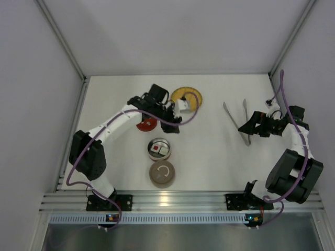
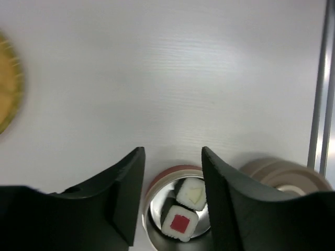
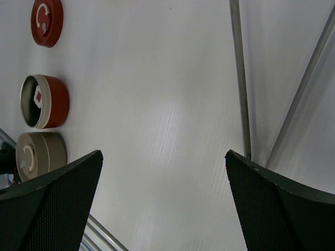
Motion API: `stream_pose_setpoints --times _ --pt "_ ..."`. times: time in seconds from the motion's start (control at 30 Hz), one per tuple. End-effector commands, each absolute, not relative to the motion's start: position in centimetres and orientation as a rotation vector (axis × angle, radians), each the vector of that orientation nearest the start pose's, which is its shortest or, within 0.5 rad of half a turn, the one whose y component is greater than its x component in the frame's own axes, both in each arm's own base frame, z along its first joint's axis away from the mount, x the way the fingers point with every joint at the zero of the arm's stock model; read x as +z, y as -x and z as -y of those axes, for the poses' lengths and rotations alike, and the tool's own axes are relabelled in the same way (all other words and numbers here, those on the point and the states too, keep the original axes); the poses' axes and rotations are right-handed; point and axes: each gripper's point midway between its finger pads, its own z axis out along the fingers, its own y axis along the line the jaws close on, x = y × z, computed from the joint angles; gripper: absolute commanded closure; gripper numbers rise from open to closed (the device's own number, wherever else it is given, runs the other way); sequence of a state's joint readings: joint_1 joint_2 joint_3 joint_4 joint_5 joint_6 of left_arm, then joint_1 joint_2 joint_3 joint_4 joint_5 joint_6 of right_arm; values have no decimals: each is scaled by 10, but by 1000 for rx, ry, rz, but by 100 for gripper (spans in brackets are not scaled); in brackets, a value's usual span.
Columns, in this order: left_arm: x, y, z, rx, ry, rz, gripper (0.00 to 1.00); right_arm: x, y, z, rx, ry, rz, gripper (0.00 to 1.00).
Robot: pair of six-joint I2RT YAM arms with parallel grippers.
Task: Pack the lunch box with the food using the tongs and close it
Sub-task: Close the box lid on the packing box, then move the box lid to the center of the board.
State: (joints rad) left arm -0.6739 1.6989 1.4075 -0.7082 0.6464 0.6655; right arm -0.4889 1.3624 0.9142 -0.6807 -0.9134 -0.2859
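Observation:
The round red lunch box (image 1: 149,149) stands open at mid-table. In it lie two pieces of food: a white roll with a red centre (image 2: 180,224) and one with a yellow centre (image 2: 192,194). My left gripper (image 1: 171,119) hangs above and just beyond the box rim (image 2: 153,194), its jaws apart with nothing between them. The silver tongs (image 1: 236,121) lie on the table at the right, their V opening away from me. My right gripper (image 1: 247,128) is wide open over their joined end. One tong arm (image 3: 238,78) runs up past my right finger (image 3: 272,198).
The red lid (image 1: 146,124) lies left of the left gripper, partly under the arm. A tan round container (image 1: 162,173) sits near the front rail. The yellow woven plate (image 1: 189,95) is at the back, partly covered by the left wrist.

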Motion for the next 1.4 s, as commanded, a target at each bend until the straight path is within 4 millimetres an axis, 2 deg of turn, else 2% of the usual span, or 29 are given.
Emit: stream_pose_setpoints --times 0.0,0.03,0.07,0.1,0.13,0.2,0.23,0.3,0.43,0.47,0.57,0.73,0.8,0.83,0.93,1.13,1.23,1.33,1.37 --pt "206 -362 263 -761 -1031 -2066 51 147 -294 6 827 72 -2227 1" --pt "207 -381 246 -718 -950 -2107 53 147 -294 6 827 72 -2227 1" --pt "200 -396 226 -658 -848 -2179 53 148 -294 5 820 79 -2227 1" --pt "177 -415 194 -556 -737 -2287 53 149 -294 5 814 86 -2227 1" --pt "166 -425 172 -471 -672 -2347 50 150 -295 5 804 90 -2228 1" --pt "149 -442 138 -428 -494 -2422 48 152 -296 1 773 111 -2232 2" --pt "139 -447 122 -351 -422 -2457 49 154 -298 0 757 122 -2231 3" --pt "118 -450 109 -312 -317 -2530 51 158 -303 -9 722 169 -2232 5" --pt "90 -450 102 -298 -201 -2613 67 171 -317 -31 686 266 -2217 9" --pt "85 -450 100 -293 -161 -2628 77 170 -319 -39 693 285 -2230 11" --pt "68 -451 95 -263 -107 -2659 83 177 -330 -52 711 322 -2223 16" --pt "50 -446 83 -170 -77 -2701 85 187 -344 -65 712 379 -2217 18" --pt "46 -443 81 -157 -83 -2710 83 188 -346 -73 710 409 -2215 18" --pt "42 -438 80 -155 -83 -2722 79 189 -348 -79 716 428 -2213 18" --pt "38 -434 82 -176 -85 -2730 70 188 -349 -88 725 453 -2219 18" --pt "27 -431 87 -205 -93 -2750 71 187 -351 -100 726 480 -2222 19" --pt "23 -429 97 -246 -117 -2756 77 185 -351 -102 727 486 -2222 19" --pt "26 -432 122 -297 -181 -2735 82 183 -351 -104 733 488 -2223 21" --pt "27 -431 136 -308 -221 -2729 84 182 -352 -104 736 489 -2224 22"
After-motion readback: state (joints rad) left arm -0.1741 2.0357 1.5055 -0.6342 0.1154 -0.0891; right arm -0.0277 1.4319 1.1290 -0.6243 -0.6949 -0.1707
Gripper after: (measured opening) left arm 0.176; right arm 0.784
